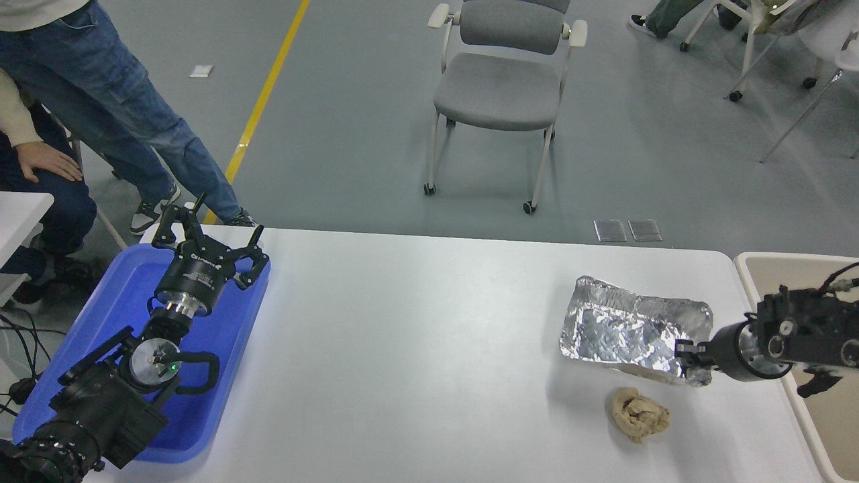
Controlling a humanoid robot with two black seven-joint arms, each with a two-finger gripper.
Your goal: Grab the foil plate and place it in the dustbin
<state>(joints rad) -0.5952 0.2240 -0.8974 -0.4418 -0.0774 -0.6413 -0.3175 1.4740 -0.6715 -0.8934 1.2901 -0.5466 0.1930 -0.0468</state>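
At the left side of the white counter, the left gripper sat parked with its fingers spread wide above a blue tray. Closer to the near right edge lay a crumpled tan paper ball, apart from the action. Just beyond it, the right gripper reached in from the right edge and was clamped on the near right corner of the foil plate, which appeared lifted and tilted off the counter, a shadow showing beneath it. The pick-up thus looked done; the carry rightward and the drop were, by all appearances, yet to come. The dustbin, beige with a pale rounded rim, stood off the right edge of the counter, only part of it in view, with nothing of the plate over it. The plate itself was shiny silver, rectangular and shallow, its rim dented and its floor heavily creased, the gripped corner crushed. Past the far edge stood a grey chair, with a person in jeans beyond the far left corner
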